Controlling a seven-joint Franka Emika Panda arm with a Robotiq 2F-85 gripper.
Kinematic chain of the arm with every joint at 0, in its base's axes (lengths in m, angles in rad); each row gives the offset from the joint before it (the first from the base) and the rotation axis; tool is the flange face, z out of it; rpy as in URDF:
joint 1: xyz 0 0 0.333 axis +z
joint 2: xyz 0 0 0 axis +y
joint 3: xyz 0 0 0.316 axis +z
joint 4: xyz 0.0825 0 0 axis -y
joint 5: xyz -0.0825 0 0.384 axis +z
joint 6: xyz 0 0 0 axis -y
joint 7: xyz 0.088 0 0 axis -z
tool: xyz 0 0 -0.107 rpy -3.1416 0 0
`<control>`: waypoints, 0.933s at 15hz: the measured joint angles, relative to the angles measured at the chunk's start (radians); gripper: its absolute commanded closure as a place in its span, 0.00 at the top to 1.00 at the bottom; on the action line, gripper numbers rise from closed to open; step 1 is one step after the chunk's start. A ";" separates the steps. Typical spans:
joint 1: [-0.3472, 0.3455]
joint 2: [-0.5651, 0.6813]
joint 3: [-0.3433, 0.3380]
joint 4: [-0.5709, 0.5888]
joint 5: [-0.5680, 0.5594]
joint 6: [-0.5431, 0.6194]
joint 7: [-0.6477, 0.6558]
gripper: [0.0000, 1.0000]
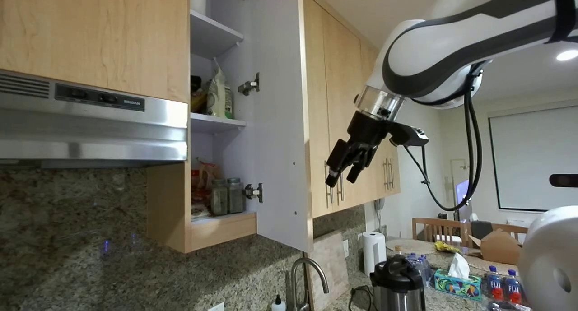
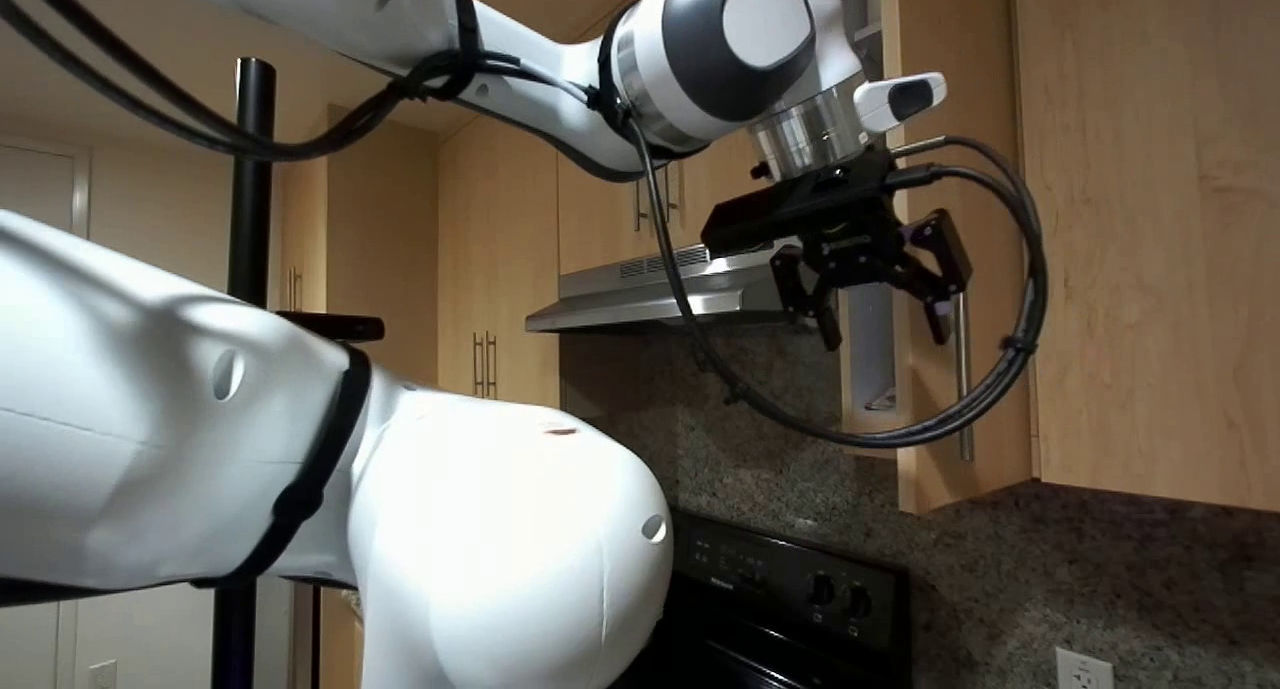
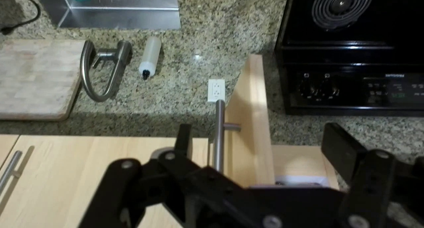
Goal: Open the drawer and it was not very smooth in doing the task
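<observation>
Over the back edge of the tabletop [image 3: 228, 19], the swung-out door [image 1: 281, 135] seems light, rigid – best gripped by its bar handle [image 3: 219, 135] – end effector [image 2: 886, 339] wide, empty.

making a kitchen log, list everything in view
open door: 1, light wood, upper cabinet
bar handle: 1, silver, that door
closed doors: several, same, alongside
jars: 2, grey, cabinet
hood: 1, silver, above stove
stove: 1, black, below hood
sink: 1, silver, counter
faucet: 1, silver, by sink
squeeze bottle: 1, white, beside faucet
board: 1, pale, beside faucet
paper roll: 1, white, counter
tissue box: 1, multicoloured, counter
pot: 1, silver-black, counter
bags, water bottles: count unclear, mixed, cabinet, counter
arm: 1, white, before cabinet
gripper: 1, black, on arm
</observation>
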 measured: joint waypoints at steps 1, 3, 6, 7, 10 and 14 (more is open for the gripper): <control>0.012 0.014 0.024 0.000 0.015 -0.028 0.017 1.00; 0.042 0.052 0.072 -0.001 0.050 -0.075 0.060 1.00; 0.085 0.129 0.146 -0.002 0.100 -0.088 0.144 1.00; 0.092 0.156 0.175 -0.002 0.109 -0.082 0.180 1.00; 0.097 0.233 0.257 -0.002 0.149 -0.011 0.301 1.00; 0.093 0.334 0.326 -0.002 0.192 0.147 0.474 1.00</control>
